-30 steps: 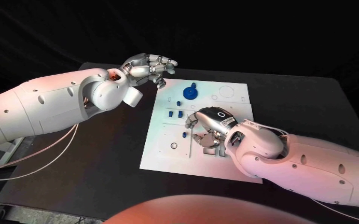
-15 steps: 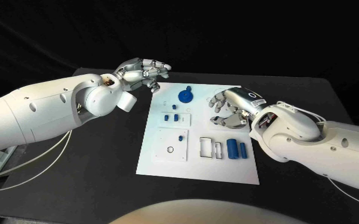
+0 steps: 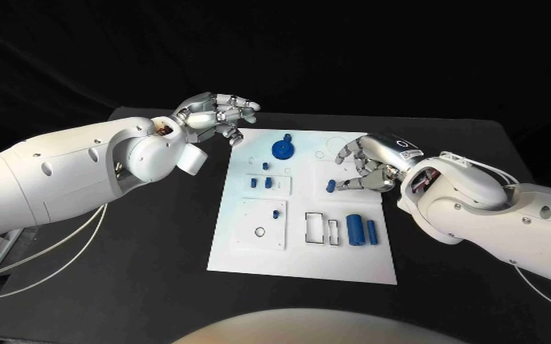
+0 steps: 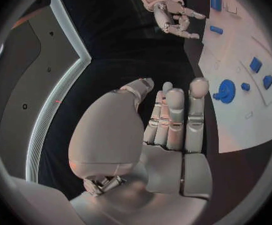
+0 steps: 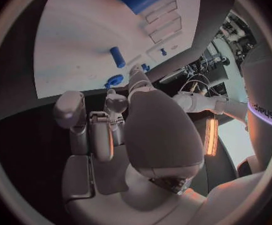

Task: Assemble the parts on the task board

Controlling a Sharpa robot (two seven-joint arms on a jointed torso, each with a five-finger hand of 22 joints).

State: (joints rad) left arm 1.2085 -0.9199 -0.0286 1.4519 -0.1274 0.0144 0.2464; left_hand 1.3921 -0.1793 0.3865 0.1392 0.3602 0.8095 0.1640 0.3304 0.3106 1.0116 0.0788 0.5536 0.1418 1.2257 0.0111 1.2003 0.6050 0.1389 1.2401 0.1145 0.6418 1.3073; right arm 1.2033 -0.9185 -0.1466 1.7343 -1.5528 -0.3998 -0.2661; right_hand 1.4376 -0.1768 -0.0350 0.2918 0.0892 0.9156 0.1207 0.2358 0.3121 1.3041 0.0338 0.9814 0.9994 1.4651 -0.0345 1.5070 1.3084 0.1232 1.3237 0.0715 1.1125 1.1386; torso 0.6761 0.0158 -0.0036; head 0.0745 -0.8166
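The white task board (image 3: 301, 260) lies in the middle of the black table. A blue gear (image 3: 283, 149) sits at its far end, with three small blue pieces (image 3: 263, 181) just nearer. Two blue cylinders (image 3: 363, 229) lie side by side next to two rectangular slots (image 3: 324, 228). A short blue peg (image 3: 330, 186) lies on the board, also seen in the right wrist view (image 5: 118, 56). My right hand (image 3: 368, 161) hovers over the board's right side, fingers loosely bent close to that peg, holding nothing. My left hand (image 3: 218, 113) floats beyond the board's far left corner, empty (image 4: 167, 120).
Black table (image 3: 138, 240) surrounds the board on every side. A small ring (image 3: 262, 232) marks the raised plate on the board's left half. My left forearm (image 3: 92, 169) stretches over the table's left part.
My right hand has lifted off the slots and drawn back to the board's right side, uncovering the two cylinders and the short peg. The left hand has barely moved.
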